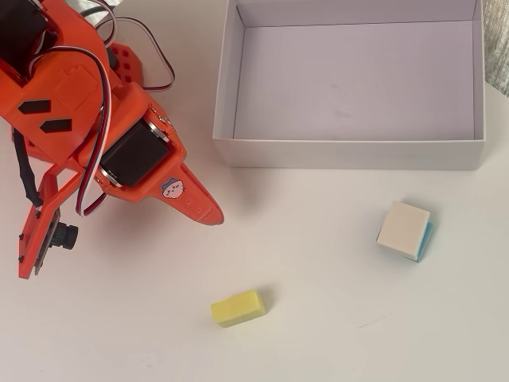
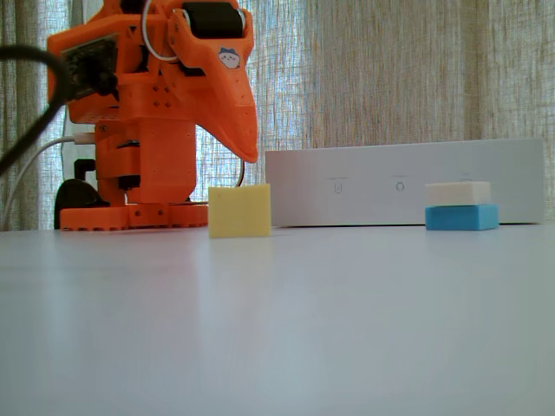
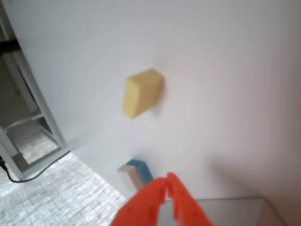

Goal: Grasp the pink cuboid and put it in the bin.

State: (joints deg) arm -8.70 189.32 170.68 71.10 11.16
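Orange gripper [image 3: 165, 184] tips nearly meet at the wrist view's bottom edge, apparently holding nothing. Beyond lie a yellow block [image 1: 238, 308] and a pink-topped teal block [image 1: 405, 231] on the white worktop [image 1: 334, 334]. Overhead, the bin [image 1: 350, 153] sits empty. The pink cuboid lies on the teal block.

Plain matte white tabletop [image 1: 334, 318], smooth, barely a mark on it, filling most of the overhead view. Behind it in the fixed view, loosely woven beige-grey curtains [image 2: 390, 78] hanging in vertical folds, daylight glowing through, brightest on the left. Soft, even lighting overall, only faint shadows on the table. Off the table edge in the wrist view, a pale speckled tiled floor [image 3: 61, 193], a grey-white metal frame or shelf leg [image 3: 28, 94], and a thin black cable [image 3: 37, 172] trailing across the tiles.
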